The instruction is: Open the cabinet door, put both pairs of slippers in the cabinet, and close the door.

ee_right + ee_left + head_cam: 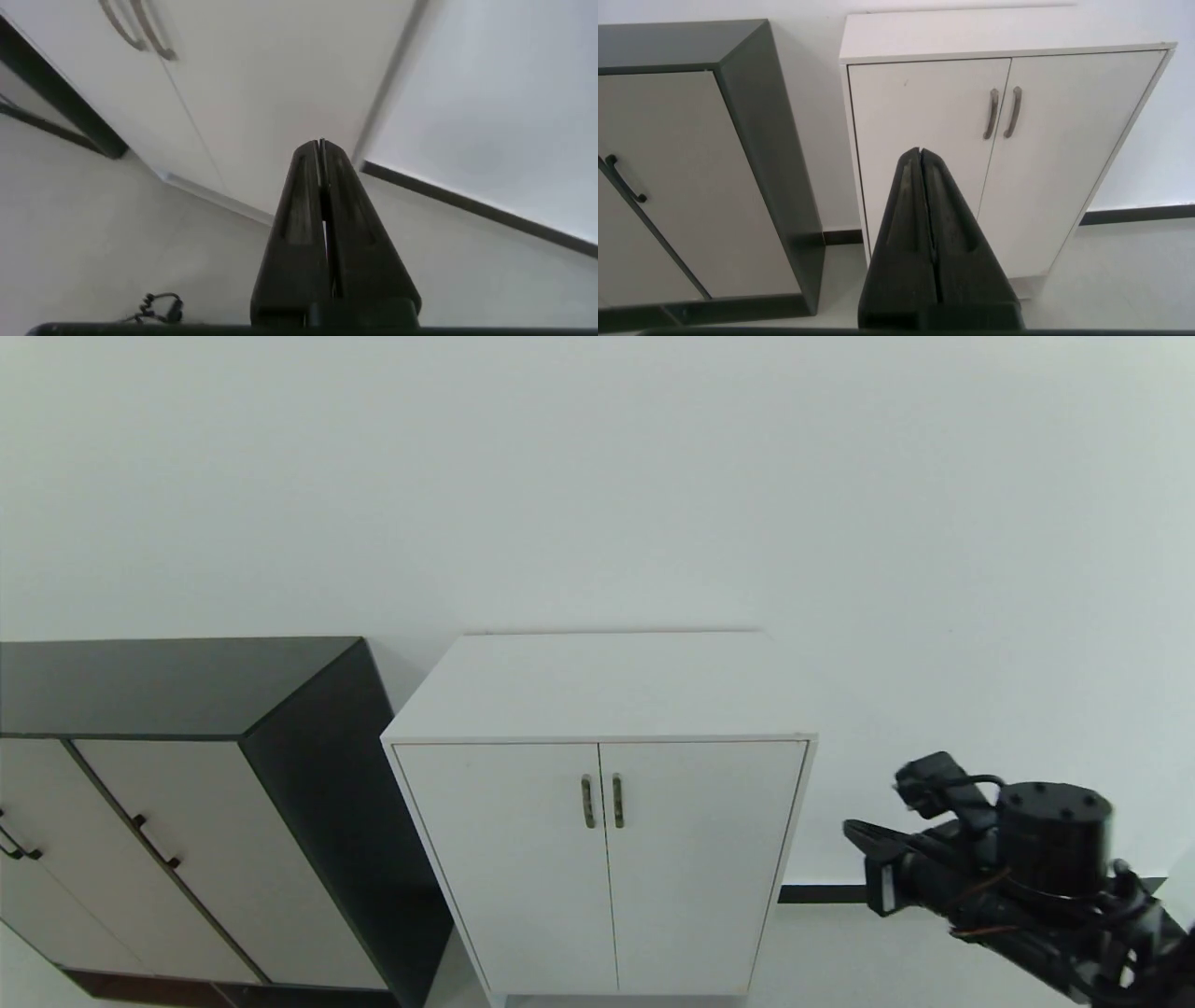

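Two cabinet doors (509, 868) shut, black cabinet (177, 686) cut off at edge

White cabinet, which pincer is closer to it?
Right. The right pincer is close to the white cabinet, off its right side, pointing at it. The left pincer is farther back, facing its front.

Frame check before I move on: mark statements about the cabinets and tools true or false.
1. The white cabinet is closed. True.
2. The left tool is open. False: it is shut, holding nothing.
3. The right tool holds a slipper. False: it is shut on nothing.
4. A dark cabinet stands on the white one's left. True.
5. The white cabinet's handles sit far apart, at its sides. False: they sit side by side at the centre.
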Controlling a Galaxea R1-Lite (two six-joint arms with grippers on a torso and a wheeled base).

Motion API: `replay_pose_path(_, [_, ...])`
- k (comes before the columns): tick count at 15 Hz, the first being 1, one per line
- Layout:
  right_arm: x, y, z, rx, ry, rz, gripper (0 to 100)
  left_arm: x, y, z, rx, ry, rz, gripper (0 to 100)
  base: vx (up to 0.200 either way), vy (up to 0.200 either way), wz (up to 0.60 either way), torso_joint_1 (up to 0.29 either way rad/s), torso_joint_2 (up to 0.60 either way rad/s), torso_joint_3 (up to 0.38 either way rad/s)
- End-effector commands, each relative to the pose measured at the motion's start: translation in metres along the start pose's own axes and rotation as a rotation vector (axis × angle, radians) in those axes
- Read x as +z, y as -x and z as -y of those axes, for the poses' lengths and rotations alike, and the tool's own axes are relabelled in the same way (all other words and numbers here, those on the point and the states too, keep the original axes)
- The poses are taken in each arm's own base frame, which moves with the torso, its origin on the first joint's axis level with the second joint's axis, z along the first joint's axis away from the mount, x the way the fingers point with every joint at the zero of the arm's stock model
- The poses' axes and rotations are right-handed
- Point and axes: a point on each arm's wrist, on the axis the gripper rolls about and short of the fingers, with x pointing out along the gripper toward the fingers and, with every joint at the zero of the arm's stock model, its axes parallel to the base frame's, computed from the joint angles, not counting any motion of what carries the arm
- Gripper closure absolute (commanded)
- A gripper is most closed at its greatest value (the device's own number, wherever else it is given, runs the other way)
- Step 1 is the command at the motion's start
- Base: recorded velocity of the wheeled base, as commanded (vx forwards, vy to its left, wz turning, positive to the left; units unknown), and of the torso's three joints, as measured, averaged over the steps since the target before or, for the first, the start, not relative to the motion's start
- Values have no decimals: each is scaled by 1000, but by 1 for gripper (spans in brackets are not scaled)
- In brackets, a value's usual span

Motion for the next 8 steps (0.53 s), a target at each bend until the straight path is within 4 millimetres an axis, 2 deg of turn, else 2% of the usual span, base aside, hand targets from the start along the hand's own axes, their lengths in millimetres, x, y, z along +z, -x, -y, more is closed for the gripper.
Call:
replay_pose_path(1, [-3,70,22,-88,18,48,100,0,0,0,-1,0,0,100,0,0,0,0,0,0])
replay_pose_path(5, [-11,114,35,-172,5,29,100,0,0,0,0,0,0,100,0,0,0,0,0,0])
replay_pose_path(7, [-15,134,35,-180,-2,4,100,0,0,0,0,0,0,100,0,0,0,0,0,0])
replay_pose_path(8, [-18,150,34,-191,-9,-2,100,0,0,0,0,0,0,100,0,0,0,0,0,0])
